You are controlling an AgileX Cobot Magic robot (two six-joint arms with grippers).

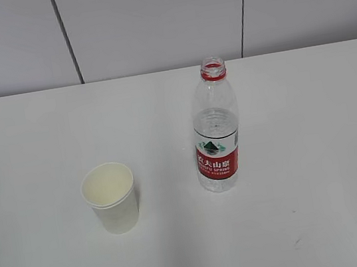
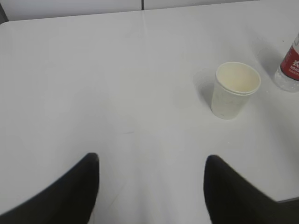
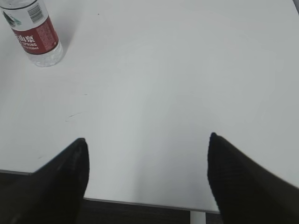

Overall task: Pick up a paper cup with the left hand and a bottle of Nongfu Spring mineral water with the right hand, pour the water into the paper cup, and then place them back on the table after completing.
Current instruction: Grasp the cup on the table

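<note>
A white paper cup (image 1: 112, 205) stands upright and empty on the white table (image 1: 28, 162). An uncapped clear bottle with a red label (image 1: 215, 131) stands upright to its right, holding clear water (image 1: 216, 126). Neither arm shows in the exterior view. In the left wrist view my left gripper (image 2: 152, 161) is open and empty, with the cup (image 2: 233, 91) ahead to the right and the bottle's base (image 2: 289, 70) at the right edge. In the right wrist view my right gripper (image 3: 147, 142) is open and empty above the table's near edge, with the bottle (image 3: 35, 32) far ahead at the upper left.
A grey panelled wall (image 1: 149, 24) runs behind the table. The table's front edge (image 3: 140, 204) shows in the right wrist view, with dark floor below it.
</note>
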